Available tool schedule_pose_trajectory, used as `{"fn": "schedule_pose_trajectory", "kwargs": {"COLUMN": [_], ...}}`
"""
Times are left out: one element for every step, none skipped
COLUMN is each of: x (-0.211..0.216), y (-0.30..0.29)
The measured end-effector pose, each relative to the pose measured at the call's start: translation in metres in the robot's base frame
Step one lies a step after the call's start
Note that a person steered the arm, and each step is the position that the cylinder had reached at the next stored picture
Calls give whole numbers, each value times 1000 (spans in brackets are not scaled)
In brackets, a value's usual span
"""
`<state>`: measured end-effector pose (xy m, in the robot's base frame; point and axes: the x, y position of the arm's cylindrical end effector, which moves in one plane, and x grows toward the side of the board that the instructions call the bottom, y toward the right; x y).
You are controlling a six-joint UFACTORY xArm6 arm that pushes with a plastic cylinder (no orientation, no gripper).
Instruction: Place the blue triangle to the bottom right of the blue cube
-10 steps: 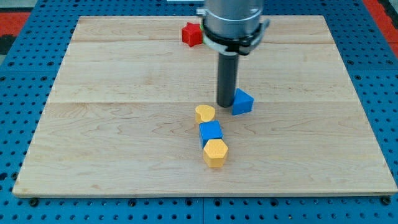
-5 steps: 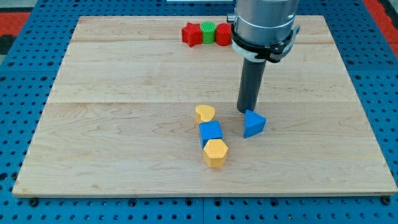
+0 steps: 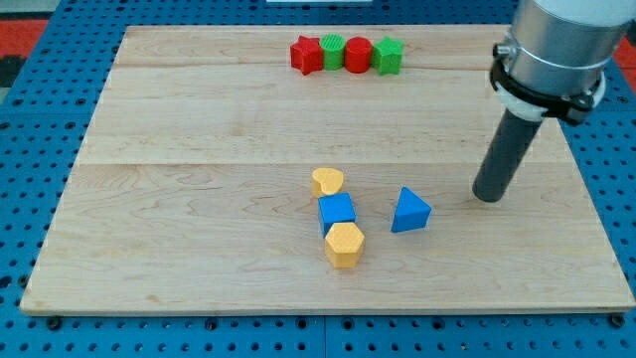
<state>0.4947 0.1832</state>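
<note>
Blue triangle (image 3: 409,211), light and stiff beside the blue cube (image 3: 337,210), likely slides easily if my bare tip (image 3: 488,196) pushes its upper face.

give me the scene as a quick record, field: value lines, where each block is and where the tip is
board: wooden board on a blue pegboard
blue triangle: right of the blue cube, apart from it
blue cube: middle of a touching column
yellow heart: directly above the cube
yellow hexagon: directly below the cube
top row, left to right: red star, green block, red cylinder, green block at the right end
my tip: right of the triangle, not touching
</note>
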Motion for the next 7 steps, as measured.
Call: {"fn": "schedule_pose_trajectory", "kwargs": {"x": [1, 3, 7, 7, -3, -7, 9], "y": [-17, -35, -50, -60, -54, -65, -97]}}
